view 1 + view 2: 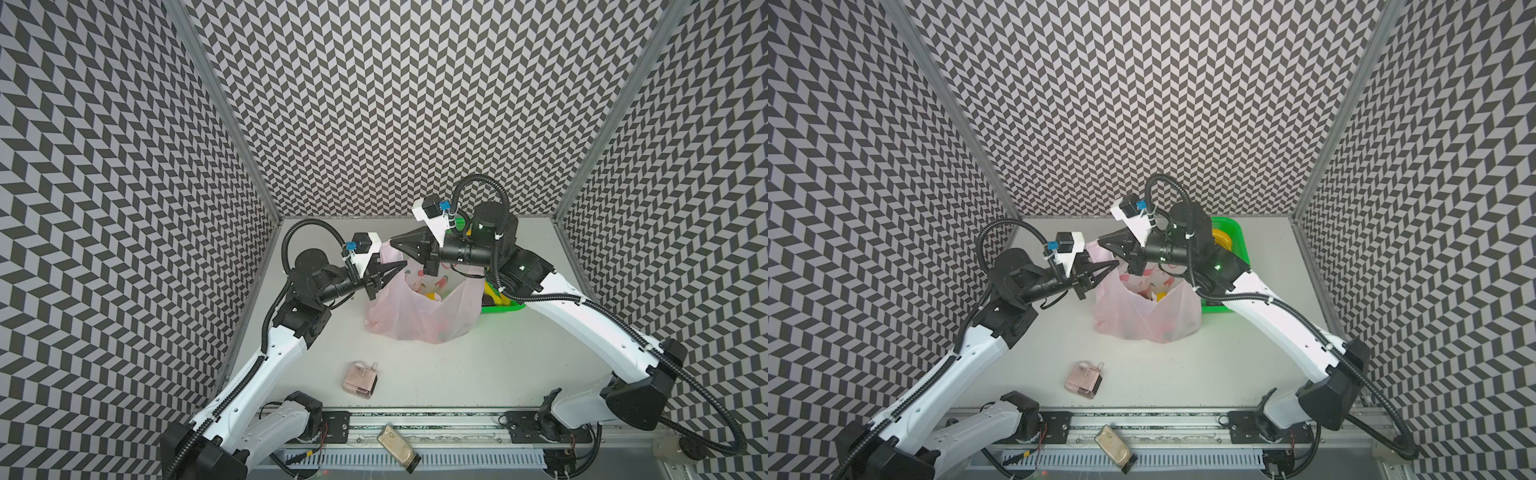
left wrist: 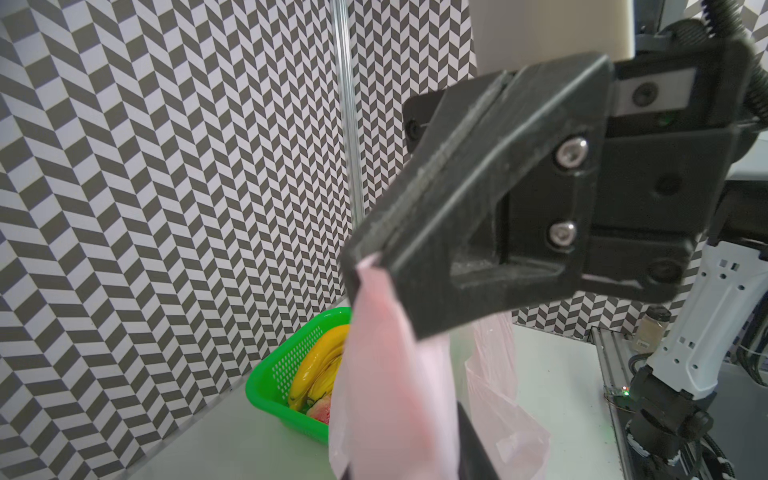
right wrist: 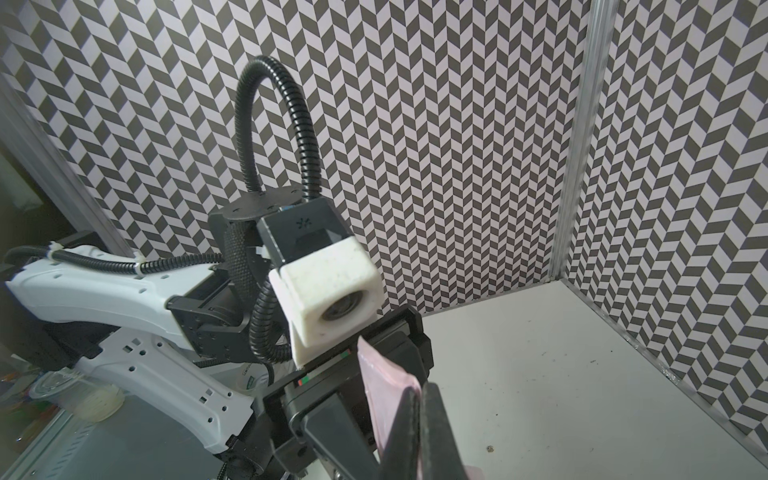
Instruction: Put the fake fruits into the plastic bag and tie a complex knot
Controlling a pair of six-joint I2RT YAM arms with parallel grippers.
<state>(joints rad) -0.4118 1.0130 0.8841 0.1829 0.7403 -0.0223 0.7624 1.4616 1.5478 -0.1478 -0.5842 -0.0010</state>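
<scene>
We've got left gripper (image 1: 400, 267) and right gripper (image 1: 393, 243) both clamped on plastic bag (image 1: 419, 318) handle; bag body mid-table.

I get bright, even overhead light in both top views, with only faint shadows on the bench (image 1: 478, 374) and the walls (image 1: 395, 104) bowing toward the frame edges. My left wrist view shows the right end effector (image 2: 363, 266) and the plastic bag (image 2: 395, 395) close up and out of focus.
</scene>
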